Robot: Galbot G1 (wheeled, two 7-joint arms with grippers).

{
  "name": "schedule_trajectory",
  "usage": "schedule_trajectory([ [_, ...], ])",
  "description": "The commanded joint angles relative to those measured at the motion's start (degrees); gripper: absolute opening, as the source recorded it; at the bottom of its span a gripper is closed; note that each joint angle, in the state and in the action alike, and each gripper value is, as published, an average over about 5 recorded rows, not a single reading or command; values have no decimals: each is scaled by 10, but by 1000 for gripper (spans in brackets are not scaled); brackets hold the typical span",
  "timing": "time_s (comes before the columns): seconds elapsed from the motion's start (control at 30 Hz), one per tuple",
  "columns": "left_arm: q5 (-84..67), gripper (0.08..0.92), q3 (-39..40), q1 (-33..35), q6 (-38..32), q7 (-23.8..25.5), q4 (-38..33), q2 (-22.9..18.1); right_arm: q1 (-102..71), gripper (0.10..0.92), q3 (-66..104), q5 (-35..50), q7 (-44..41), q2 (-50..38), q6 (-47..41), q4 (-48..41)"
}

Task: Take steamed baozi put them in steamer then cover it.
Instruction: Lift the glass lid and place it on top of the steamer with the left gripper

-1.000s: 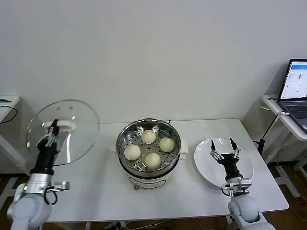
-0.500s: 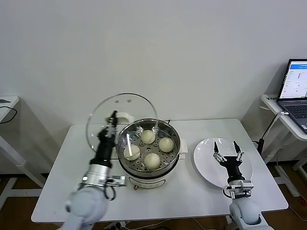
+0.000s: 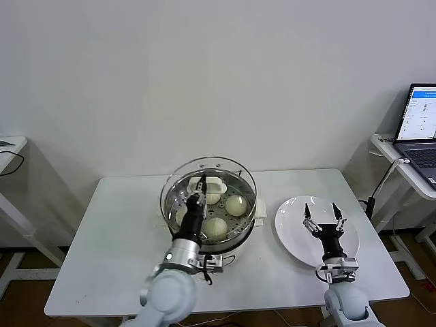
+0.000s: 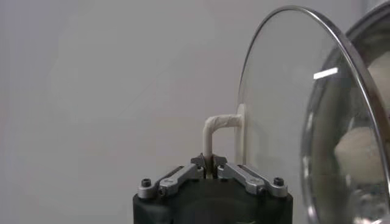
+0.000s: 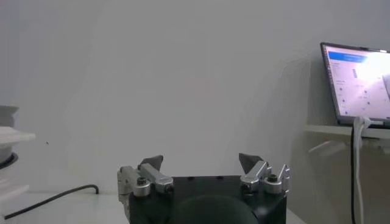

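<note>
The steel steamer stands mid-table with several cream baozi on its perforated tray. The clear glass cover hovers tilted just over the pot, its metal rim roughly matching the pot's mouth. My left gripper is shut on the cover's white handle. In the left wrist view the left gripper clamps the thin white handle, with the cover on edge and a baozi seen through the glass. My right gripper stands open above the white plate, holding nothing; the right gripper shows wide-set fingers in its own view.
The plate lies right of the steamer. A laptop sits on a side table at far right, with a cable hanging down. Another side table's edge shows at far left. A white wall stands behind the table.
My left arm has carried the cover rightward from beyond the table's left side to just over the steamer, at about the same height. The right gripper stayed over the plate.
</note>
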Motion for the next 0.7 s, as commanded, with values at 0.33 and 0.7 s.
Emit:
schedule_trajectory([
  [0.33, 76, 181, 41, -20, 43, 28, 79, -57, 2, 823, 0, -8, -3, 5, 0, -12],
  [0.7, 77, 181, 27, -22, 39, 18, 96, -63, 5, 823, -4, -11, -3, 8, 0, -15],
])
